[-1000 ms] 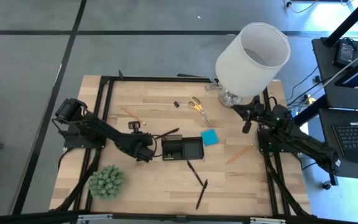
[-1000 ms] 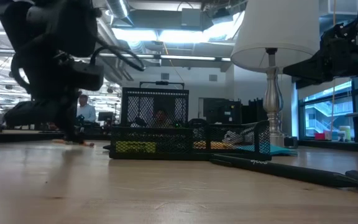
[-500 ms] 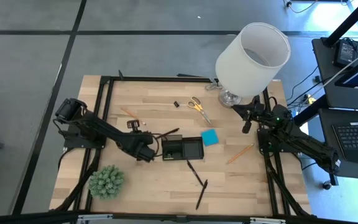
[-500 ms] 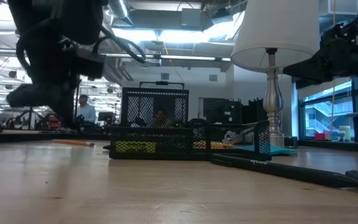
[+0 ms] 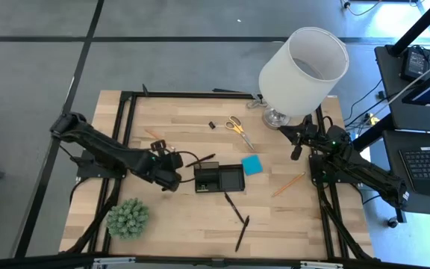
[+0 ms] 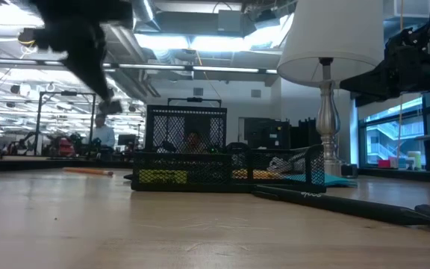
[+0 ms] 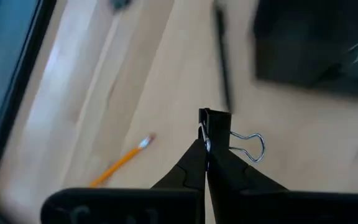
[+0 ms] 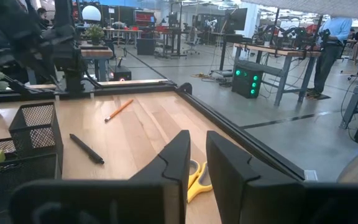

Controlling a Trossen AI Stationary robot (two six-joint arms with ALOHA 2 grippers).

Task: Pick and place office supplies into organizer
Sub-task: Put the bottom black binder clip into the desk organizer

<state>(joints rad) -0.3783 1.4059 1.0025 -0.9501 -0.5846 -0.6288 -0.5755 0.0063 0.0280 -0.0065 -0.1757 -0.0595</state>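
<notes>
Binder clip (image 7: 219, 127) upright in left hand (image 7: 205, 149)

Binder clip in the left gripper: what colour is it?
The binder clip is black with silver wire handles, best seen in the left wrist view.

You see the left gripper (image 5: 172, 169) just left of the black organizer (image 5: 219, 178), with scissors (image 5: 238, 129) lying beyond near a lamp (image 5: 302, 69).

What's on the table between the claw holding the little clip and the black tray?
A black pen lies between the left gripper, shut on a binder clip, and the organizer. The high and left wrist views show it.
</notes>
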